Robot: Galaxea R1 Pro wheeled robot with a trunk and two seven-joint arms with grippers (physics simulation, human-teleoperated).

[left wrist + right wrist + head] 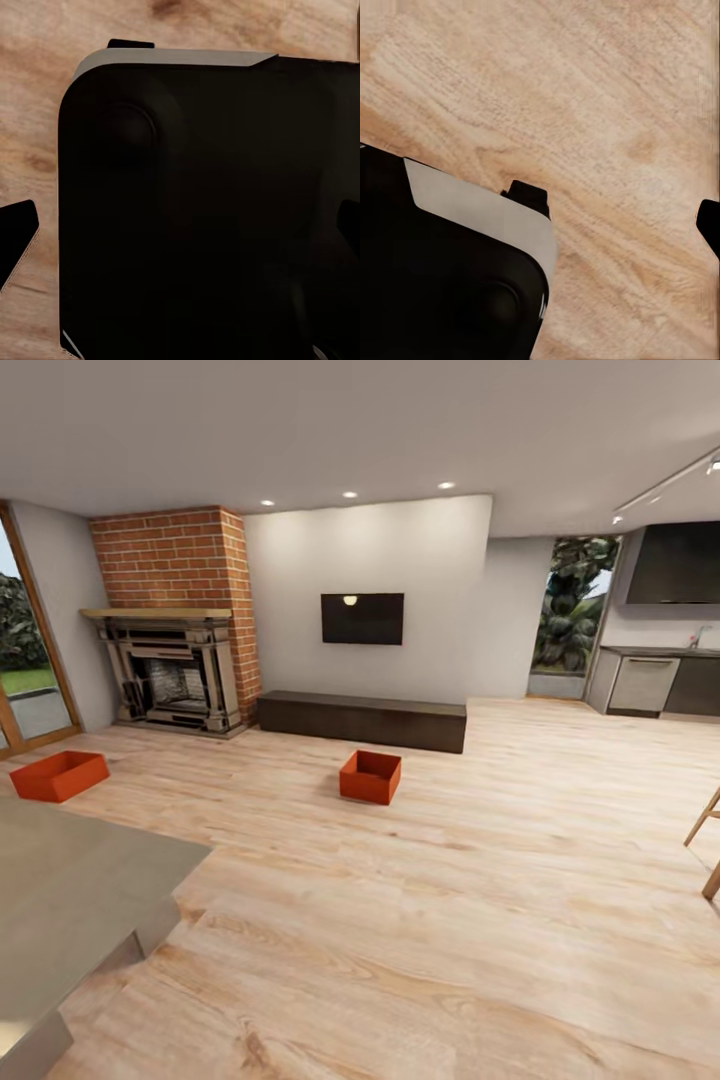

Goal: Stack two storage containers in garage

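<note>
Two orange bins sit on the light wood floor (480,880) of the living room, well apart. One bin (60,775) lies near the glass door (25,650) and the brick fireplace (175,625); the other bin (370,776) rests just in front of the low dark console (362,720), below the wall TV (362,618). Both wrist cameras look down past dark robot housing at floor planks; whether either tool is open or closed, I cannot tell.

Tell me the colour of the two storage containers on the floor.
Both storage containers are orange-red, plain; clearest in the head view.
</note>
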